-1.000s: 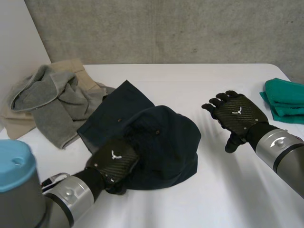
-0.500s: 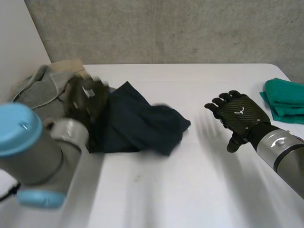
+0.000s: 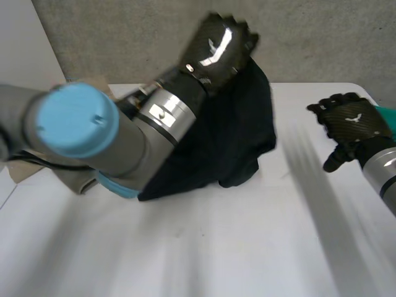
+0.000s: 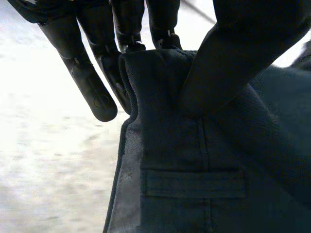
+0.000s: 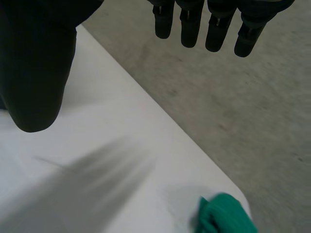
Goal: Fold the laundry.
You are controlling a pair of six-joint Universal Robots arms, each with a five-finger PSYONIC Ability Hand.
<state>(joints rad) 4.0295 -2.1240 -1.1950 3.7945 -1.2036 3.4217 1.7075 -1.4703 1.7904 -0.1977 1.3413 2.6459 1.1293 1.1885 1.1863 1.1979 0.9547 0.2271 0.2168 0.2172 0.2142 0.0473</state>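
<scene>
My left hand [image 3: 218, 48] is raised high above the table's far middle, shut on a dark navy garment [image 3: 232, 133] that hangs from it down to the tabletop. In the left wrist view the thumb [image 4: 243, 53] pinches a seamed edge of the navy garment [image 4: 194, 160] against the fingers [image 4: 82, 73], with a pocket flap below. My right hand [image 3: 354, 124] hovers open at the right, apart from the cloth. Its straight fingers [image 5: 214, 24] point past the table's far edge.
A folded green cloth [image 5: 224, 214] lies at the table's right edge near my right hand. A beige and grey pile [image 3: 77, 179] peeks out behind my left arm [image 3: 93, 133] at the left. A concrete wall [image 3: 124, 37] backs the white table [image 3: 247, 247].
My left hand closed on the navy garment, swept left, then lifted it high over the far middle of the table. My right hand drifted right and slightly back, still open.
</scene>
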